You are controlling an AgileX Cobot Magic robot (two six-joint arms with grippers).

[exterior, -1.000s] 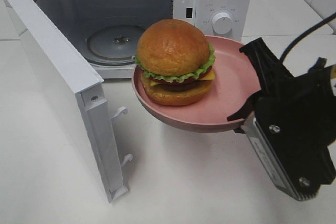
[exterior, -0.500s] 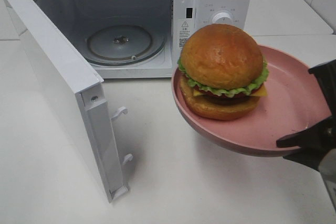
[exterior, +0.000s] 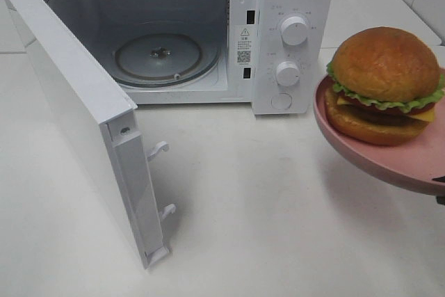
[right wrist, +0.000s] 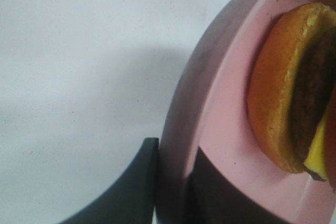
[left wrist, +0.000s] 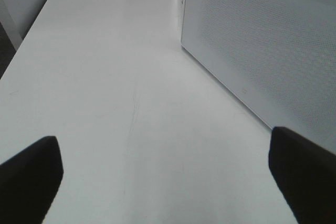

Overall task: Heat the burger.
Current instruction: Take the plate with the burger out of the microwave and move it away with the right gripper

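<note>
At the right edge of the white table (exterior: 229, 206), raised clear of it: one burger (exterior: 386, 85), tall, golden bun, lettuce frill, cheese and patty, seated on a pink plate (exterior: 348, 147).

Plate: we note it carried by its rim in the right gripper (right wrist: 173, 182), whose dark jaws close narrowly on the plate's wall, one inside and one outside. The plate tilts slightly; the burger sits upright on it.

Microwave (exterior: 292, 5): far left of the burger, door (exterior: 76, 116) swung wide open toward the near left, glass turntable (exterior: 160, 57) bare inside the cavity. Two dials on its panel.

Left gripper (left wrist: 168, 182): spread wide, holding nothing, hovering high over the table beside the microwave's perforated side.

Step in hand, as we judge it: transport of the plated burger, which stands right of the opening, moving away from it.

Next move calls for: carrying the plate further right, away from the microwave, level, setting it down on the table.
</note>
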